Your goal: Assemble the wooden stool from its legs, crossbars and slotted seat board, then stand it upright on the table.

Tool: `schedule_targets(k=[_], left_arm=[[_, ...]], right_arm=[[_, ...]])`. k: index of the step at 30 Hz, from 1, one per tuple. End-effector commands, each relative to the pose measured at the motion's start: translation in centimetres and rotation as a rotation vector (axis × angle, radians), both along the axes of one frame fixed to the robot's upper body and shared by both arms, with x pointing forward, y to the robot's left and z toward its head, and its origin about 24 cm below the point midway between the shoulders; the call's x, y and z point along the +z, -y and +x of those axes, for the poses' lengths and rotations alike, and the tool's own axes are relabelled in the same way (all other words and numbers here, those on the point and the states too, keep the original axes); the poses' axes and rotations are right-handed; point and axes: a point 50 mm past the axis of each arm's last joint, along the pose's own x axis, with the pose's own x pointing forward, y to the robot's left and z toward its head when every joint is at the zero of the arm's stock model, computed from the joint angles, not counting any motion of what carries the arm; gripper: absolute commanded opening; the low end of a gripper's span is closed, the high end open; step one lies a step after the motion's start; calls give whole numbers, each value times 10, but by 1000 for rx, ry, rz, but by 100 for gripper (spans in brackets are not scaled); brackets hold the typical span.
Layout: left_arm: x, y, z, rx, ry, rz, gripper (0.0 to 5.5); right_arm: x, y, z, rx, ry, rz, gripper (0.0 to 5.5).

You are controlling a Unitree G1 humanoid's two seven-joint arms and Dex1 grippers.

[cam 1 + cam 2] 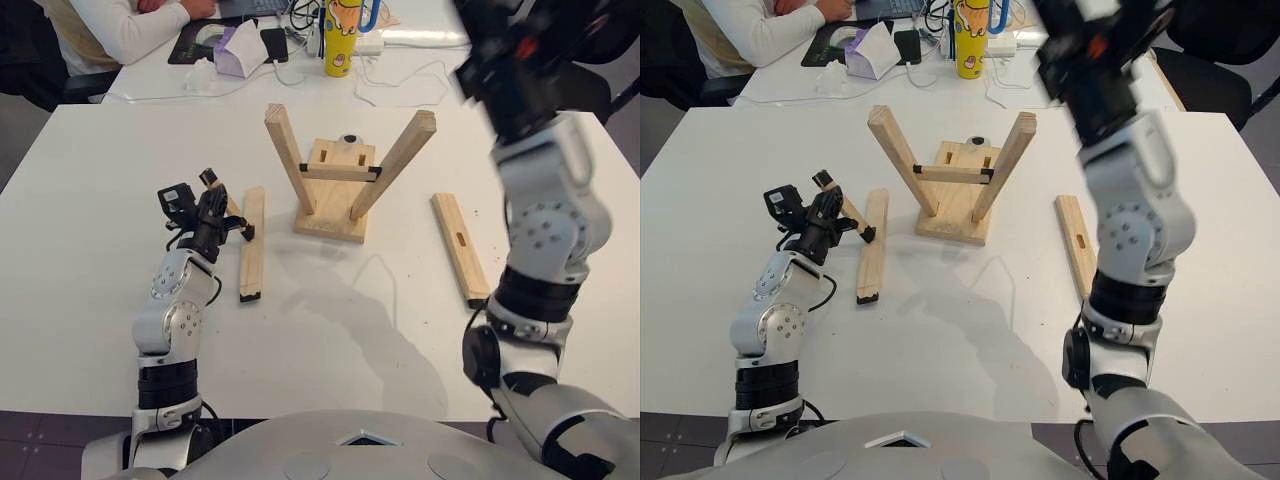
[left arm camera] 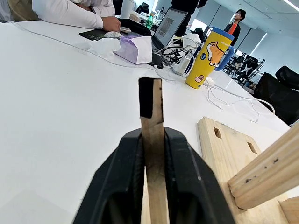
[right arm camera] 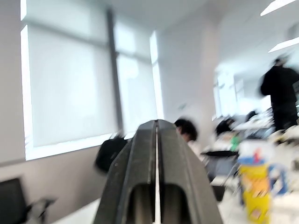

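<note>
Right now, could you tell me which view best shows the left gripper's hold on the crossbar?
The left wrist view: the left gripper is shut on the crossbar, a finger pressed on each side. The eye views show it from above, small, partly covered by the gripper.

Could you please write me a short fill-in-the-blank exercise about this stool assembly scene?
The left gripper clamps a thin wooden crossbar whose tip is coloured ____.
The slotted wooden seat board carries ____ inserted wooden legs.
The loose wooden leg with a visible slot lies on the board's ____ side.
The raised right gripper grips ____.
Missing words: black; two; right; nothing.
</note>
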Motion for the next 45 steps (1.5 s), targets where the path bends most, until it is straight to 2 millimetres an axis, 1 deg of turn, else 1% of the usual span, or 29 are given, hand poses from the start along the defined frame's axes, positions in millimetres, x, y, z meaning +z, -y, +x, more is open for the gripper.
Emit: schedule_targets(k=[1, 4, 5, 7, 11, 13, 16, 20, 26, 29, 33, 41, 43, 45], left_arm=[[-8, 2, -4, -47, -21, 83, 44], [-7, 2, -5, -54, 0, 120, 44], [-6, 2, -5, -49, 9, 125, 44], [-5, 1, -5, -41, 29, 132, 44], [4, -2, -3, -10, 96, 107, 44], [8, -3, -1, 7, 127, 77, 44], [10, -5, 1, 40, 138, 3, 44], [9, -4, 5, 48, 144, -14, 44], [-4, 2, 5, 70, 118, -6, 44], [-9, 4, 3, 76, 106, -22, 44], [-14, 3, -2, 100, 86, -32, 44], [-15, 1, -14, 131, 79, -34, 44], [-20, 2, -15, 126, 58, -28, 44], [-28, 3, -18, 114, 25, 36, 44]], right_arm=[[-24, 27, 16, -258, -122, -1, 0], [-57, 43, 22, -398, -234, -80, 0], [-67, 46, 22, -426, -254, -119, 0], [-85, 51, 22, -453, -306, -137, 0], [-110, 55, 19, -476, -362, -166, 0], [-119, 56, 18, -478, -384, -175, 0], [-130, 55, 17, -464, -410, -191, 0], [-138, 55, 14, -457, -427, -202, 0], [-138, 55, 17, -443, -428, -210, 0], [-139, 55, 17, -439, -427, -223, 0], [-143, 55, 17, -437, -433, -237, 0], [-145, 58, 16, -443, -438, -249, 0], [-146, 58, 16, -443, -439, -251, 0], [-145, 58, 17, -440, -439, -254, 0]])
